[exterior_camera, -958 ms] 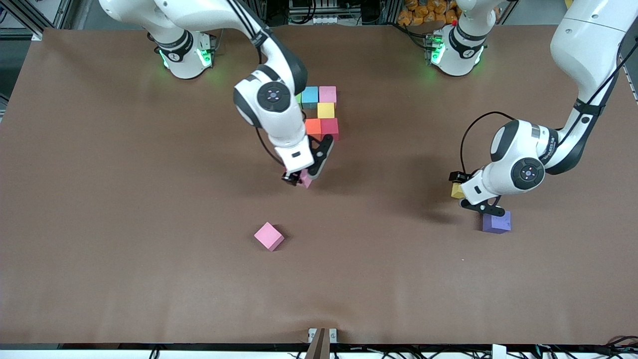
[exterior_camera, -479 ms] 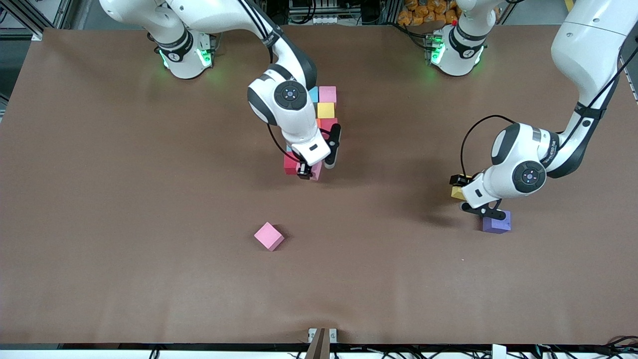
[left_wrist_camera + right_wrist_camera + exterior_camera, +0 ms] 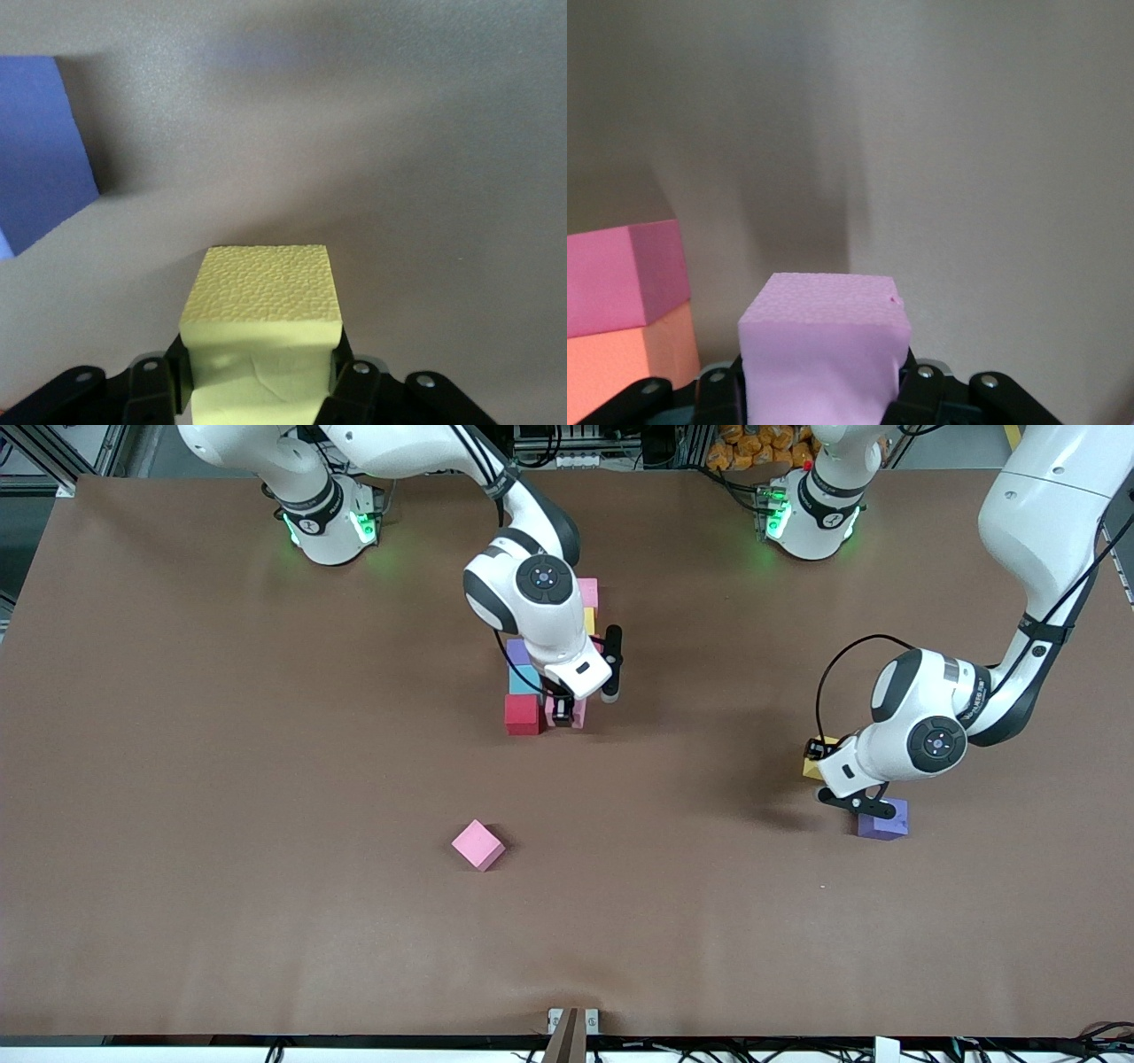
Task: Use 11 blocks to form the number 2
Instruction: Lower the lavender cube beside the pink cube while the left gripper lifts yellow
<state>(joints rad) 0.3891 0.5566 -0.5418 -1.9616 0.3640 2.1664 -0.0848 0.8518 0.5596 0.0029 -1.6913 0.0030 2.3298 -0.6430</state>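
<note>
The number 2 is partly built of blocks at mid-table: purple [image 3: 516,651], light blue [image 3: 523,680] and red [image 3: 523,714] cubes show, with pink [image 3: 586,591] and yellow [image 3: 590,620] ones farther from the front camera; the right arm hides the others. My right gripper [image 3: 564,713] is shut on a pink block [image 3: 824,341], still in the air above the spot beside the red cube. Toward the left arm's end, my left gripper [image 3: 817,767] is shut on a yellow block [image 3: 262,297], whose sides dent under the fingers. A purple block [image 3: 882,820] lies close beside it.
A loose pink block [image 3: 478,845] lies alone, nearer the front camera than the figure. In the right wrist view a pink-red cube [image 3: 625,274] and an orange cube [image 3: 620,363] of the figure stand next to the held block.
The right arm has carried its pink block from over the bare table to above the spot beside the red cube. The left gripper has closed on the yellow block.
</note>
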